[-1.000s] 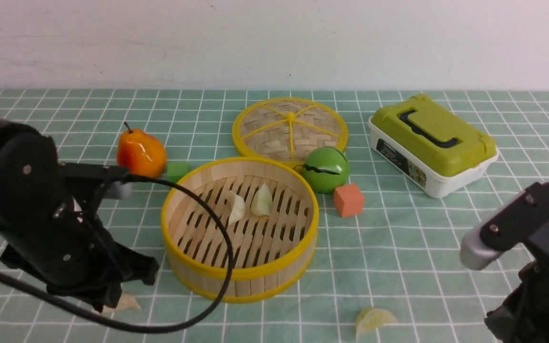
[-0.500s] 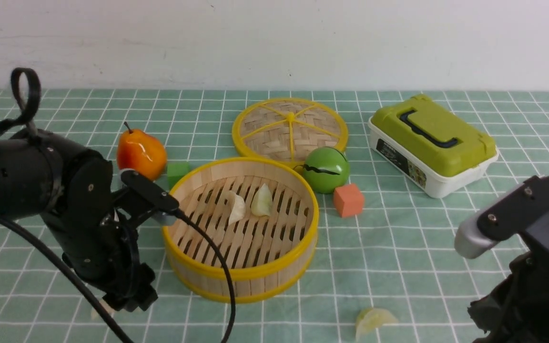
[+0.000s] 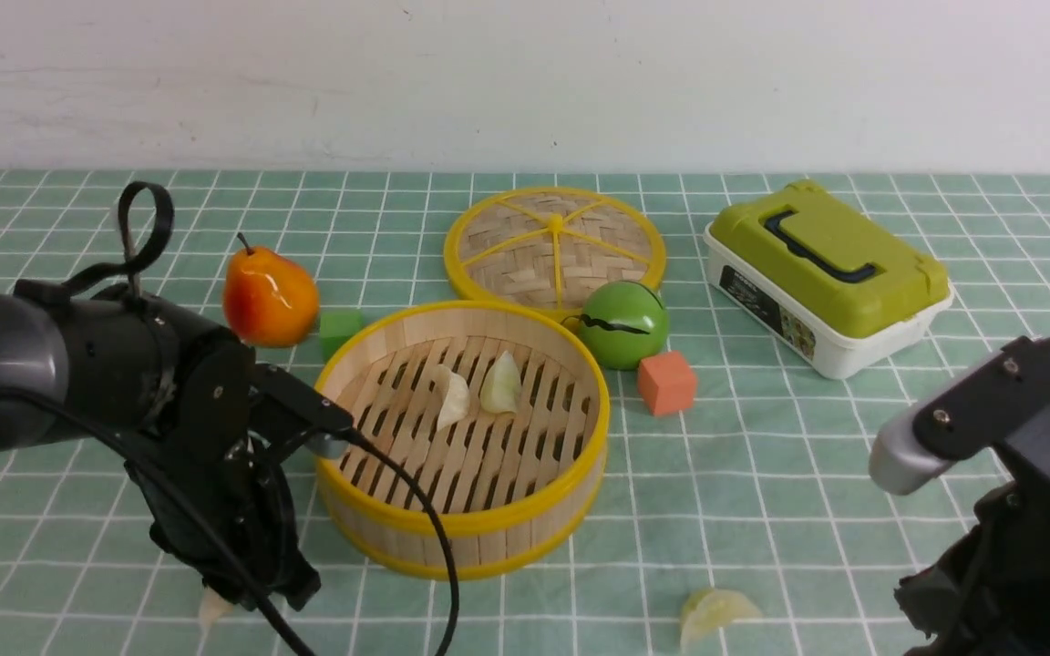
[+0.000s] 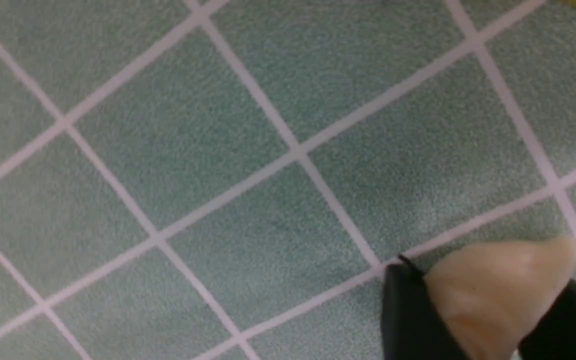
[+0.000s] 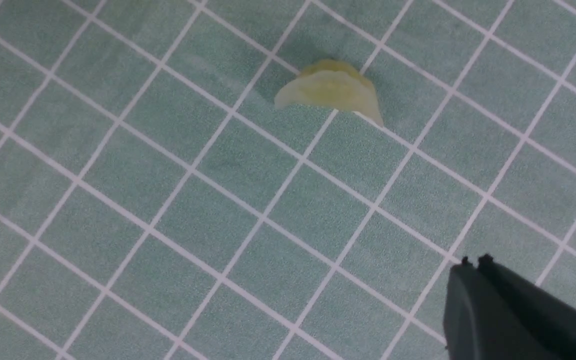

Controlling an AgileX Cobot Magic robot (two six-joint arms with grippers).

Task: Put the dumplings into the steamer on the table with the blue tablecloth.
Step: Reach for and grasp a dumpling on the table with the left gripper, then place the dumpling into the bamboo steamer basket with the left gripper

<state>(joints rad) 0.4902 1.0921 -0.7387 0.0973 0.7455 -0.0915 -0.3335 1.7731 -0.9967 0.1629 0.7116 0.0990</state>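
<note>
The steamer [image 3: 463, 526] stands mid-table on the blue tablecloth [image 3: 762, 474] with two dumplings inside, one white [image 3: 452, 398] and one pale green [image 3: 501, 383]. A third, cream dumpling [image 4: 498, 290] sits between the fingers of my left gripper [image 4: 488, 280], which is closing on it right at the cloth, front-left of the steamer. In the front view only its tip [image 3: 212, 609] peeks out below the left gripper [image 3: 242, 597]. A yellow-green dumpling [image 3: 715, 609] [image 5: 330, 90] lies at the front edge. My right gripper [image 5: 473, 262] is shut and empty, right of it.
The flat woven lid [image 3: 554, 244] lies behind the steamer. A green ball [image 3: 622, 323] and an orange cube [image 3: 667, 383] sit at its right. At its back left are a pear [image 3: 270, 293] and a small green cube [image 3: 339, 326]. A green lunch box [image 3: 826, 273] stands at the back right.
My left arm turned and shifted a little right over the cream dumpling, and its jaws opened and are coming together on it. The right arm edged left and now holds still.
</note>
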